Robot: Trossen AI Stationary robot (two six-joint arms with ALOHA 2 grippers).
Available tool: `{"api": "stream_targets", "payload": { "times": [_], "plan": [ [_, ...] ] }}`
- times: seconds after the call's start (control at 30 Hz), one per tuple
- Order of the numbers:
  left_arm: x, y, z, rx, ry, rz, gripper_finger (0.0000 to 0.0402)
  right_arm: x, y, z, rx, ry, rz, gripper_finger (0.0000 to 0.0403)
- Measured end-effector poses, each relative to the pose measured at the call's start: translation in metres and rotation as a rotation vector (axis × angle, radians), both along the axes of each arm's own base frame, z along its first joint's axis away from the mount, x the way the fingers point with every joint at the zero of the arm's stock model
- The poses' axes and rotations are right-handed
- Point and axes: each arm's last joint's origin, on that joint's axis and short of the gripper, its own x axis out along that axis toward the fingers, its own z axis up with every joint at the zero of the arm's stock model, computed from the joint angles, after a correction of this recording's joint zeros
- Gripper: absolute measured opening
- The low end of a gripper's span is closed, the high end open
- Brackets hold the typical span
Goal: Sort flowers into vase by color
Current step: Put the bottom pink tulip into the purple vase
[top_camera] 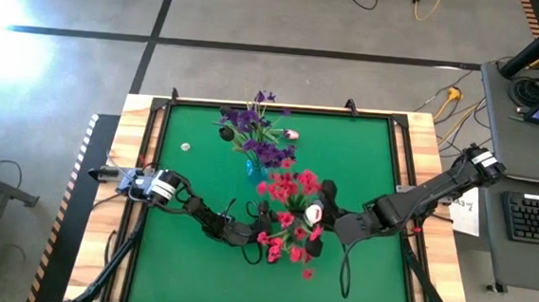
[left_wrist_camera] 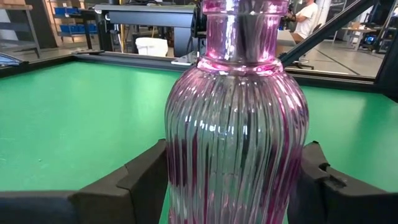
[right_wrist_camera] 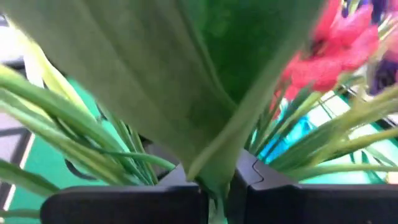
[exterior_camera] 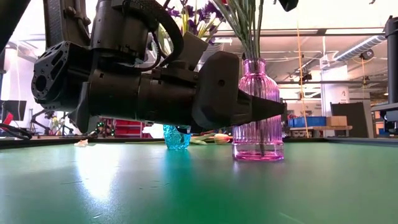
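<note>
Flowers are the whole game here, and right up close the right gripper (right_wrist_camera: 214, 186) has its fingers pinched tight on one green stem (right_wrist_camera: 217, 143), broad leaf filling its wrist view, with the red blossoms (top_camera: 289, 214) just beyond. In the overhead view that gripper hangs over the bouquet with a pale bud (top_camera: 314, 212) at its tip. Meanwhile the left gripper (left_wrist_camera: 233, 180) has its fingers spread either side of the pink ribbed vase (left_wrist_camera: 236, 137), apparently bracing it, though I can't tell whether they touch the glass. Good call, I'd say: keep the vase steady and upright on the green counter (top_camera: 363, 177). Farther back, the purple flowers (top_camera: 252, 131) sit in the blue vase (exterior_camera: 176, 137). Feed the stem straight down, gently, avoiding the crowded stems.
</note>
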Motion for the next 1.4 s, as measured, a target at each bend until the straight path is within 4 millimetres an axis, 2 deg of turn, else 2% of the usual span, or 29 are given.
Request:
{"api": "stream_targets", "payload": {
  "times": [0.4,0.6,0.77,1.4],
  "plan": [
    [0.000,0.000,-0.001,-0.016,0.003,0.001,0.0275,-0.002,-0.001,-0.012,-0.007,0.068,-0.020,0.0013],
    [-0.001,0.000,-0.004,-0.010,0.021,0.005,0.0282,-0.002,-0.001,-0.008,-0.002,0.058,-0.018,0.0013],
    [-0.001,0.000,-0.004,-0.019,0.026,0.009,0.0276,-0.001,0.000,-0.003,0.010,0.042,-0.011,0.0013],
    [-0.002,0.001,-0.006,-0.013,0.038,0.012,0.0238,0.000,0.000,-0.003,0.018,0.042,-0.016,0.0013]
  ]
}}
